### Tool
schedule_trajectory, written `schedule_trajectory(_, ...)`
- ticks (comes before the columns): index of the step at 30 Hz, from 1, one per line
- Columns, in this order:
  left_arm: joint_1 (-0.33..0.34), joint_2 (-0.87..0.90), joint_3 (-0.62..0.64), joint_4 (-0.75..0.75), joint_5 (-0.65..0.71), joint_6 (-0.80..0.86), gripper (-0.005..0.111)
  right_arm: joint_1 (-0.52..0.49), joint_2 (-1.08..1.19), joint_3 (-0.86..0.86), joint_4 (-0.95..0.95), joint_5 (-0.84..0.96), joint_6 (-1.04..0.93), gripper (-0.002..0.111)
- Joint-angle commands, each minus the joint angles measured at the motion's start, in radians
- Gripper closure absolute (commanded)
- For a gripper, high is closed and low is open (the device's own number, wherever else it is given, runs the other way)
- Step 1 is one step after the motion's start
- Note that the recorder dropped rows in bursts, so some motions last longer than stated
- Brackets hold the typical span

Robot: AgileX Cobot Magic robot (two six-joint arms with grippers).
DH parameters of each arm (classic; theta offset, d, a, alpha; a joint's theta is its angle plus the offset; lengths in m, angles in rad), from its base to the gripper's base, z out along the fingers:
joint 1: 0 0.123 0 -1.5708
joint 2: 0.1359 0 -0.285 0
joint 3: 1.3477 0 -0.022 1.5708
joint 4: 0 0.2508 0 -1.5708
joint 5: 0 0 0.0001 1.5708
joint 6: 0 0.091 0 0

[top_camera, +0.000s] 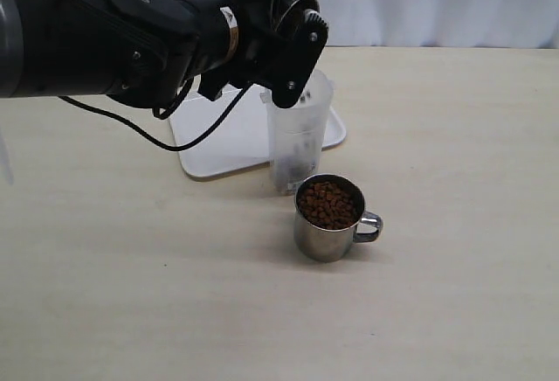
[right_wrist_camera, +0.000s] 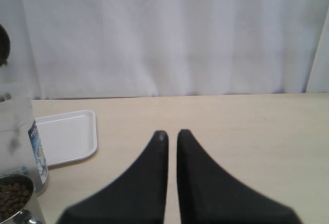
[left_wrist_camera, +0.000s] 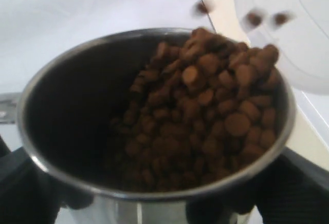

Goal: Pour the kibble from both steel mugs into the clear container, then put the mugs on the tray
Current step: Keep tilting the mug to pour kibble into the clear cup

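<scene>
My left gripper [top_camera: 293, 27] is shut on one steel mug [left_wrist_camera: 128, 206], holding it tipped above the clear container [top_camera: 297, 132]. Kibble [left_wrist_camera: 205, 116] is heaped against the mug's lower lip, and a few pellets [left_wrist_camera: 254, 18] are falling over the container's rim [left_wrist_camera: 288, 49]. A second steel mug [top_camera: 325, 234] stands upright on the table just in front of the container, full of kibble [top_camera: 329, 204], its handle to the right. The white tray [top_camera: 223, 141] lies behind the container. My right gripper [right_wrist_camera: 171, 134] is shut and holds nothing, hovering over bare table to the right of the container [right_wrist_camera: 15, 126].
A black cable [top_camera: 148, 132] hangs from the left arm over the tray's left side. A white curtain [right_wrist_camera: 169, 34] closes off the far edge of the table [top_camera: 454, 224].
</scene>
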Motion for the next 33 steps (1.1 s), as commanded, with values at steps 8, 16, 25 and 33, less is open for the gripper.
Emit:
schedule_trajectory(8, -0.003, -0.006, -0.013, -0.003, 0.03, 0.049, 0.107, 0.003, -0.004, 0.005, -0.005, -0.002, -0.005, 0.103)
schedule_trajectory(16, -0.003, -0.006, -0.013, -0.003, 0.031, 0.061, 0.107, 0.003, -0.004, 0.005, -0.005, -0.002, -0.005, 0.103)
schedule_trajectory(25, -0.003, -0.006, -0.013, -0.003, 0.034, 0.113, 0.107, 0.003, -0.004, 0.005, -0.005, -0.002, -0.005, 0.103)
schedule_trajectory(33, -0.003, -0.006, -0.013, -0.003, 0.034, 0.132, 0.107, 0.003, -0.004, 0.005, -0.005, -0.002, -0.005, 0.103)
